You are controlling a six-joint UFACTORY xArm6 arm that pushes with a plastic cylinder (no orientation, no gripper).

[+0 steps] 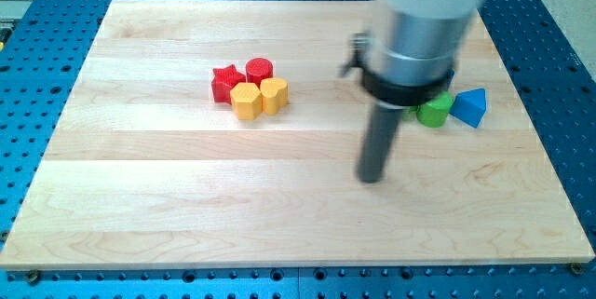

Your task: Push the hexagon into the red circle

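A yellow hexagon block [245, 101] lies left of the board's centre, touching a red circle block [260, 70] above it, a red star block [226, 83] on its left and a yellow heart block [274, 95] on its right. My tip [372, 177] is moving low over the board well to the right of and below this cluster, apart from all blocks.
A green block [435, 110] and a blue triangle block [470, 107] sit at the view's right, partly hidden behind the arm's body [419, 29]. The wooden board [186, 206] lies on a blue perforated table.
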